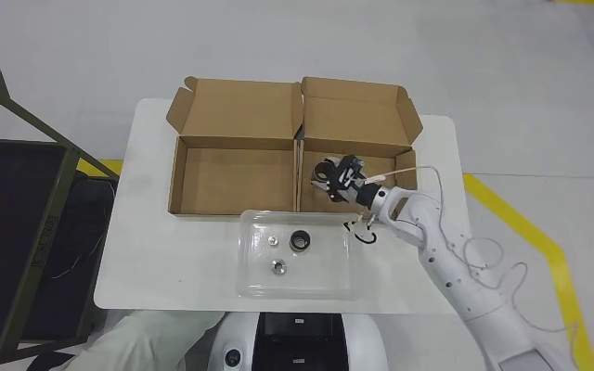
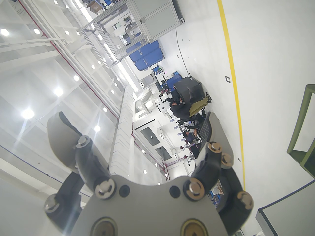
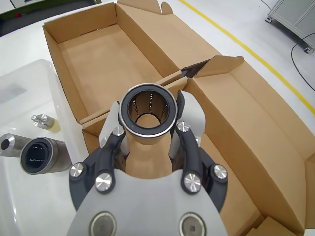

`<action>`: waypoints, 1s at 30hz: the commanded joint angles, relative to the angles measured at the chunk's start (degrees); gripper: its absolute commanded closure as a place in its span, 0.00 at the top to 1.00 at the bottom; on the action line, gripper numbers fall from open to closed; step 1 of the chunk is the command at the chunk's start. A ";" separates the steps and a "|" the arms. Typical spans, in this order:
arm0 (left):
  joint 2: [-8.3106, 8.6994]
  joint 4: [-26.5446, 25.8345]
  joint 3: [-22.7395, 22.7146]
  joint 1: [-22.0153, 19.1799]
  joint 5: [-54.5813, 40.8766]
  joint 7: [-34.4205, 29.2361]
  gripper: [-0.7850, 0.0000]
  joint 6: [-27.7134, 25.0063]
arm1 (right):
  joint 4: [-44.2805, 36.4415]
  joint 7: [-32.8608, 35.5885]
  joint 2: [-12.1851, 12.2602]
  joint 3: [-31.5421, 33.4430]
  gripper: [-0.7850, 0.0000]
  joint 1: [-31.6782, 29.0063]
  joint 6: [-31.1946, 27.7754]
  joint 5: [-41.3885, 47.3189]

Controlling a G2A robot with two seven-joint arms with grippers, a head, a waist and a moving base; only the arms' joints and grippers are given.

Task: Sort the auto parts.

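Observation:
My right gripper (image 3: 147,114) is shut on a steel linear bearing (image 3: 147,110) with a black end ring. It holds the bearing upright, its bore facing the camera. In the top view this gripper (image 1: 336,176) hangs over the right cardboard box (image 1: 390,190), close to the wall shared with the left cardboard box (image 1: 232,181). A clear plastic tray (image 1: 251,278) in front of the boxes holds a second bearing (image 1: 300,240) and two small metal parts (image 1: 274,240) (image 1: 277,267). My left gripper (image 2: 133,133) is open with nothing between its fingers, away from the table and facing the hall.
In the right wrist view, the tray (image 3: 24,79) holds the second bearing (image 3: 40,154), a drilled steel cylinder (image 3: 7,144) and a small pin (image 3: 43,121). Both boxes have their lids folded back at the far side. A dark green frame (image 1: 37,130) stands left of the table.

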 commanded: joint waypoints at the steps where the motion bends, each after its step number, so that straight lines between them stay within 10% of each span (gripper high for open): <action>1: 0.00 0.00 0.00 0.00 0.00 0.00 1.00 0.00 | 1.75 0.45 -0.30 -0.68 0.00 0.85 0.38 0.05; 26: 0.00 0.00 0.00 0.00 0.00 0.00 1.00 0.00 | 10.58 8.34 -2.69 -4.28 0.00 5.75 0.21 5.01; 30: 0.00 0.00 0.00 0.00 0.00 0.00 1.00 0.00 | 10.86 9.43 -2.80 -4.34 0.22 6.04 -0.29 5.42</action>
